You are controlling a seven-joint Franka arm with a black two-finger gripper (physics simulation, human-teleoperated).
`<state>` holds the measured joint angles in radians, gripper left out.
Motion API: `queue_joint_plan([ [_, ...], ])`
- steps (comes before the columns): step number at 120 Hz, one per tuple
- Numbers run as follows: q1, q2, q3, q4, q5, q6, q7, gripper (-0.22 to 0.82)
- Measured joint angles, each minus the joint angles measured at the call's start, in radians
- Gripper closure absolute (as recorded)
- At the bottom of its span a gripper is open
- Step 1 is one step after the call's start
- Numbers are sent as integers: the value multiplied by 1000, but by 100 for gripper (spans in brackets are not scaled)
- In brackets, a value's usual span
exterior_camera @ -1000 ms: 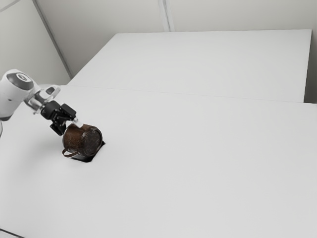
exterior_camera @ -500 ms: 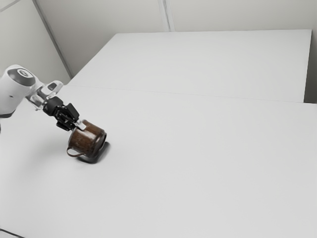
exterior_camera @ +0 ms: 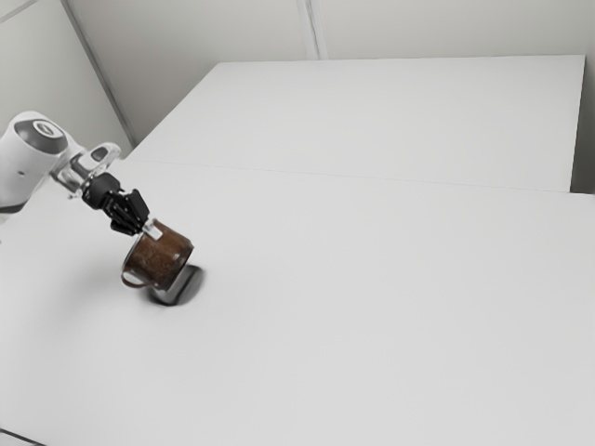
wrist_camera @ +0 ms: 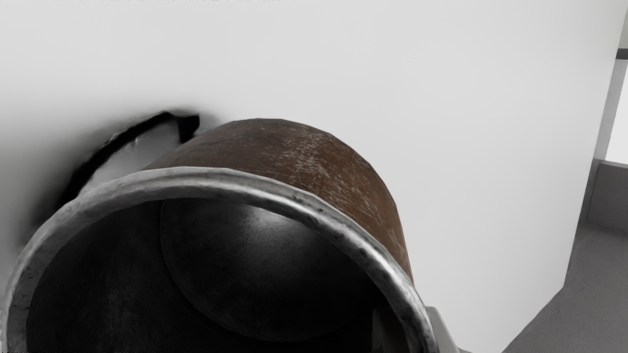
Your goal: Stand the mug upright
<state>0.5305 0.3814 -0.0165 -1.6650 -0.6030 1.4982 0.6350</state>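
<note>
Mug [exterior_camera: 160,255] up at a slant, folks, over at the exterior view's left, and it's leaning, not upright! The black gripper [exterior_camera: 152,230] has it by the lip, and the wrist view gives us the grip: one of the fingers [wrist_camera: 444,331] outside the wall, the other inside the mouth, pinching the metal between them. That's a clasp right at the rim [wrist_camera: 221,181], with the open mouth facing the hand and the base slanting down and away toward the surface [exterior_camera: 372,307].

Look at that body, brown and scuffed with pale scratches, and a dark, shiny interior! Down at the exterior view's lower left of the mug sits the handle [exterior_camera: 133,281]. Just below the mug, a dark shadow [exterior_camera: 192,283] spreads on the white surface; whether the mug's lowest edge touches down there, I cannot tell.

And the white arm [exterior_camera: 33,158] reaches in from the exterior view's left, angled down to the mug. Beyond it all, a broad white slab [exterior_camera: 390,121] stretches in front of a pale wall [exterior_camera: 186,32].
</note>
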Motion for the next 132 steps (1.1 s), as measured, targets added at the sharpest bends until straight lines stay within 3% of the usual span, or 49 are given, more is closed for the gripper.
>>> queue_joint_plan([
  [16, -41, -65, 6, -45, 21, 27, -2, 78],
  [39, -113, -218, 8, -181, 118, 152, -5, 79],
  [84, -240, -395, 8, -367, 325, 394, -18, 78],
  [132, -419, -452, 9, -473, 591, 574, -154, 78],
])
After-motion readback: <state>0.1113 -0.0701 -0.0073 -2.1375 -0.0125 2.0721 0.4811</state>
